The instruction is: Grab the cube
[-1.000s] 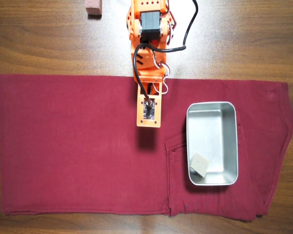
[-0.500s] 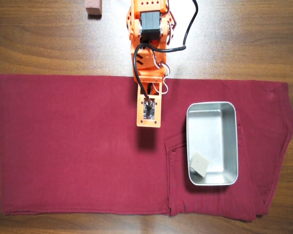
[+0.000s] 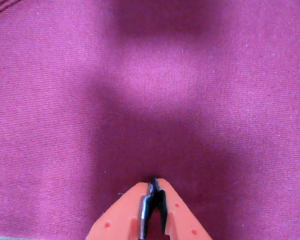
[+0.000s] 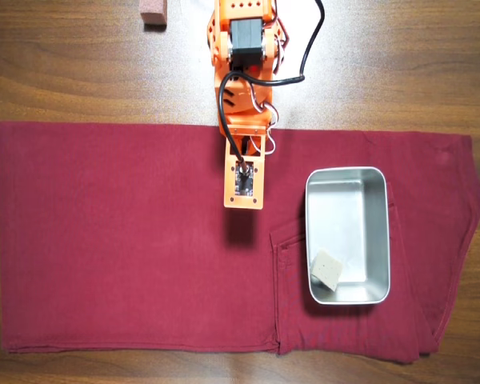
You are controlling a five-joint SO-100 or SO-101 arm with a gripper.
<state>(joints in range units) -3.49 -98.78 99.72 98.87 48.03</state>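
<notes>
Cube (image 4: 330, 270) in tray (image 4: 348, 180); gripper (image 3: 154, 184) closed, empty, pointing down over cloth (image 4: 104, 240).

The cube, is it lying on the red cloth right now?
No. In the overhead view the cube sits inside the metal tray, in its lower left corner, not on the cloth.

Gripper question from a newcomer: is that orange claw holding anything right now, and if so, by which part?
Nothing is held. In the wrist view the gripper is shut on itself above bare red cloth. The cube lies apart in the metal tray.
</notes>
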